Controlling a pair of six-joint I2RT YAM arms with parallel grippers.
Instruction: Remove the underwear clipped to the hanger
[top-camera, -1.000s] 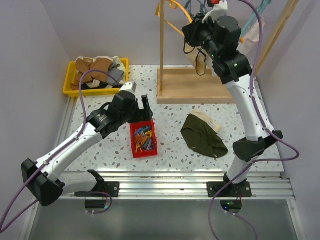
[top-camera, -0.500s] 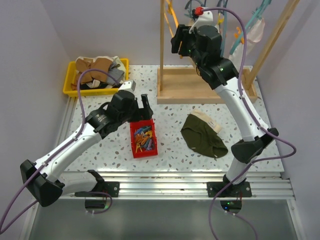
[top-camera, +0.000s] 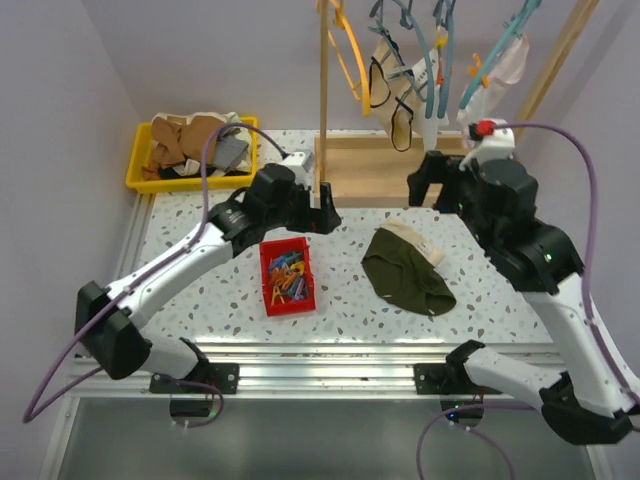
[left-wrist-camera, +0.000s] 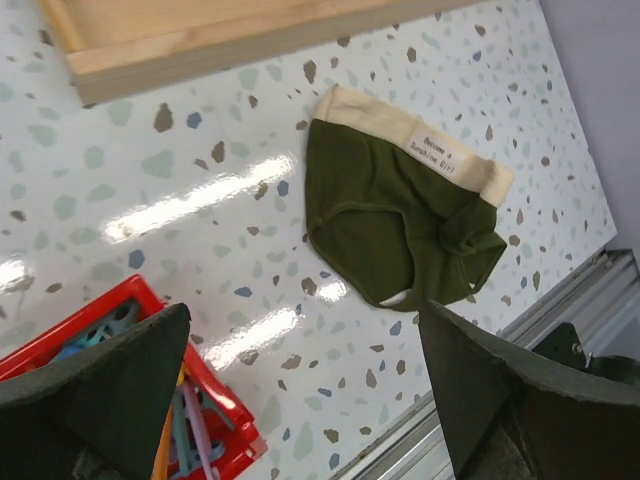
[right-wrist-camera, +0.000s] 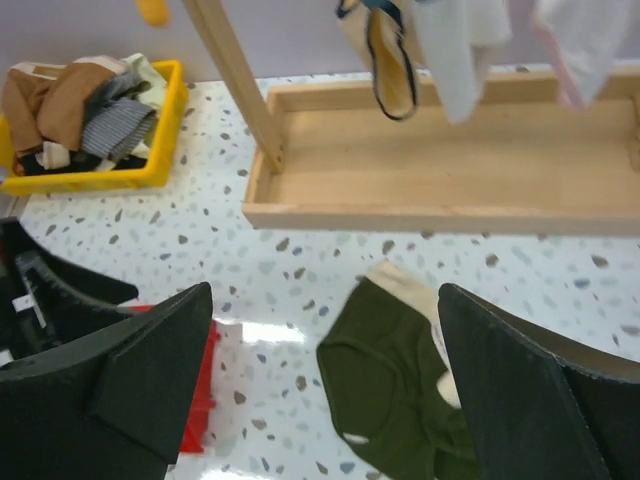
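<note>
Presently gaping empty, the right claw (top-camera: 428, 185) is best drawing back down and away from the cream underwear (top-camera: 388, 70) hanging clipped above.

Pale lilac walls (top-camera: 60, 70), speckled terrazzo tabletop (top-camera: 338, 295), aluminium rails (top-camera: 330, 362) along near edge

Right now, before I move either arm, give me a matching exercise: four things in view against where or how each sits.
1. olive underwear
2. red bin
3. yellow bin
4. cream underwear

A. holds clips
B. hangs on the rack
C. lies flat on the table
D. heaped with clothes

Pairs: 1-C, 2-A, 3-D, 4-B
</note>
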